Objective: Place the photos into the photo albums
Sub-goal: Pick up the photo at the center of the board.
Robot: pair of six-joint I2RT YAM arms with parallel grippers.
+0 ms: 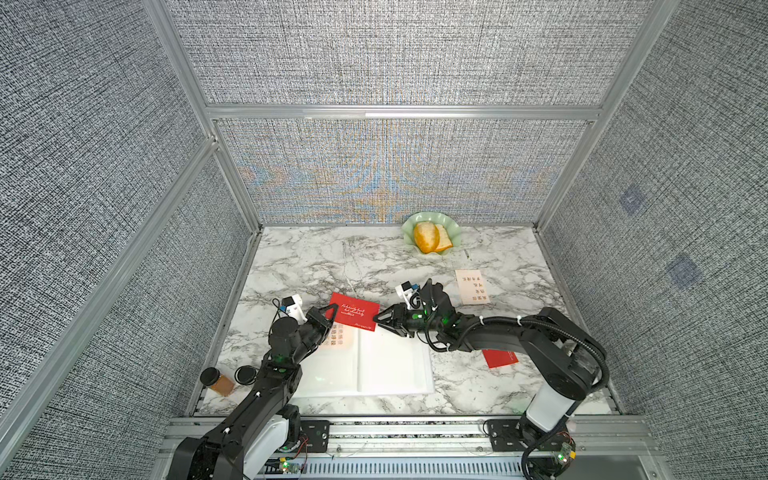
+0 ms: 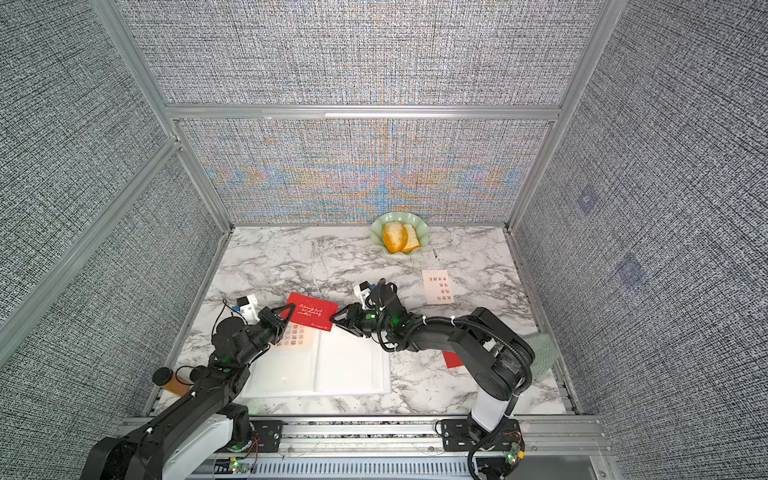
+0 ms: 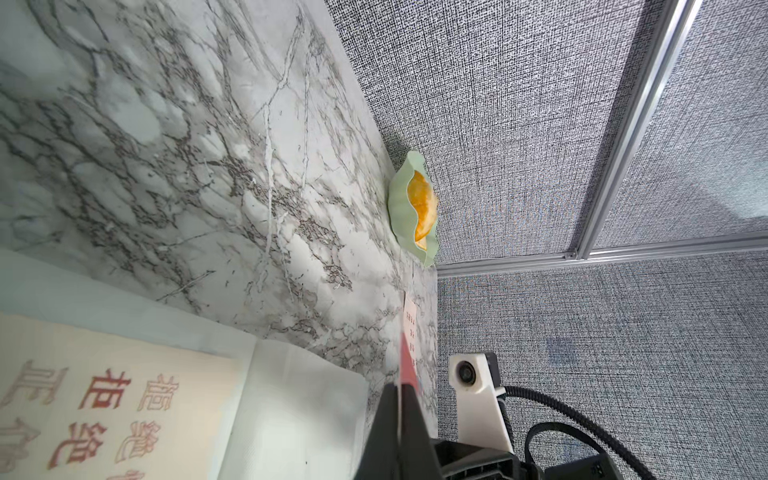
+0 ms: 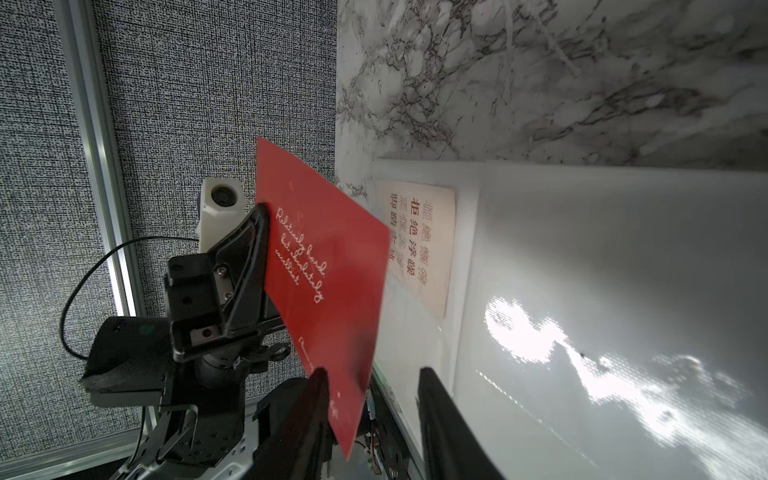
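Above the far edge of the album [image 1: 395,361]: a red photo [image 1: 355,311] with white script was held off the desk [image 1: 299,257], tilted, between the two arms.
Left fingers [image 4: 245,266]: pressed together on the red photo's left edge, pinching it.
Right fingers [image 4: 318,399]: spread apart around the red photo's opposite corner. The card sat between them, close to one finger, with a clear gap to the other.
Album position: it lay open, white pages up, near the middle of the desk's front edge.
Cream photo [image 1: 343,336]: printed with red-brown Chinese characters, it lay on the album's left page at the far corner.
Second cream photo [image 1: 473,286]: flat on the desk toward the right edge, well apart from the album.
Second red photo [image 1: 500,359]: on the desk near the right edge, partly hidden under the right arm.
Green dish [image 1: 456,237]: at the far edge, holding yellow bread-like pieces.
Amber jar [image 1: 222,385]: black-lidded, near the front left corner.
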